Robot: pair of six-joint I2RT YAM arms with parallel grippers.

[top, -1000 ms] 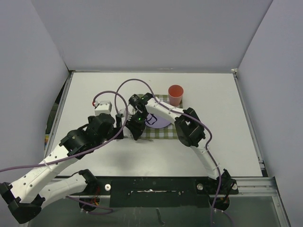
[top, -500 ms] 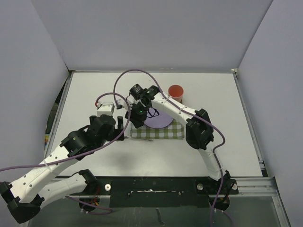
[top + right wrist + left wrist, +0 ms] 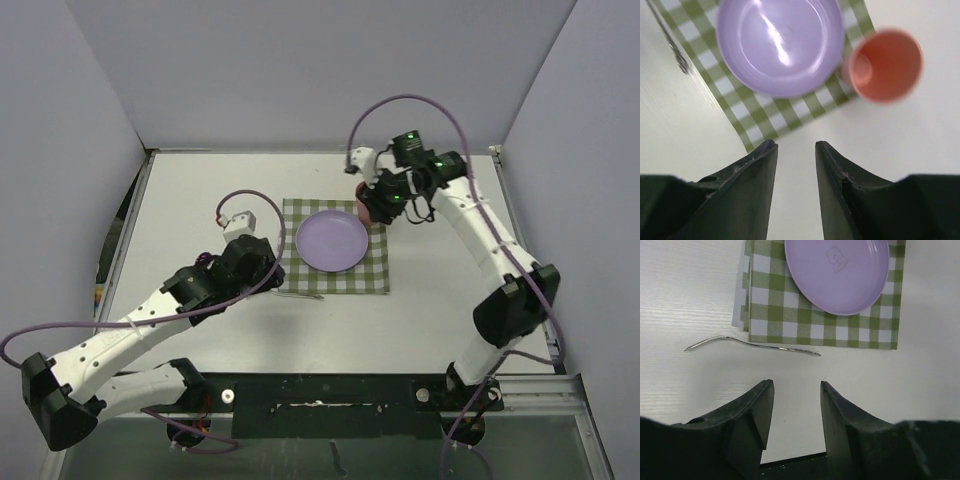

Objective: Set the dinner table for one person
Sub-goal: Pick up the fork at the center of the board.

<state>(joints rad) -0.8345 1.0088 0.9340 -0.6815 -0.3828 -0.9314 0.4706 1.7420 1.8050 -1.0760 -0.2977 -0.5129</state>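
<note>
Currently the left gripper (image 3: pixel 796 387) and right gripper (image 3: pixel 796 147) stand part-open and empty. Risk: the thin fork (image 3: pixel 752 345), lying flat just beside the cloth (image 3: pixel 775 322), may skid when pinched and drag the cloth askew.

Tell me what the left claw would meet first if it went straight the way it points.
Most likely the thin metal utensil lying on the table ahead of the left claw, short of the checked cloth. Depth is unclear, so it may touch bare table first.
</note>
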